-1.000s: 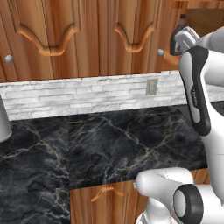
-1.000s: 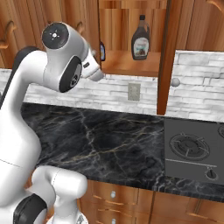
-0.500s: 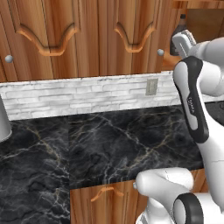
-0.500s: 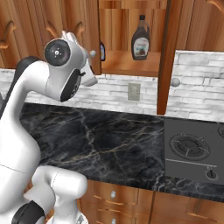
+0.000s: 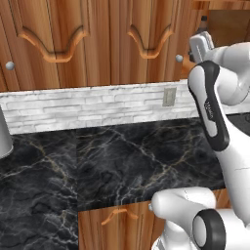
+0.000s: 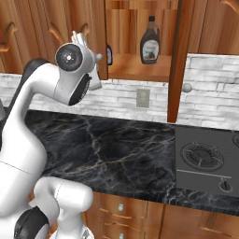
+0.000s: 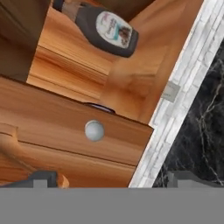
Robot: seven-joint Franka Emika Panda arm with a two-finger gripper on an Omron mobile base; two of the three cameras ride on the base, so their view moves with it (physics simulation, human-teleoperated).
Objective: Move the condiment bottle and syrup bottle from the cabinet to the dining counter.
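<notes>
The cabinet [image 6: 135, 65] stands open above the counter. On its shelf stands the syrup bottle [image 6: 150, 39], brown with a dark cap; the rolled hand view shows the syrup bottle [image 7: 105, 26] lying sideways near the top. Left of it, the condiment bottle [image 6: 108, 54] peeks out dark from behind the left door's edge. My gripper [image 7: 113, 180] is open with nothing between its fingers and faces that door's silver knob [image 7: 94, 130] from close by, short of the shelf. The dining counter is out of view.
A black marble counter [image 6: 107, 149] with a white brick wall and an outlet [image 6: 143, 97] runs below the cabinet. A stove [image 6: 200, 156] lies at its right. The right cabinet door [image 6: 176, 60] stands edge-on. A grey object [image 5: 2, 134] sits at the far left.
The arm's elbow has dropped and swung a little toward the cabinet. The hand has stayed near the left door. The gripper remains open.
</notes>
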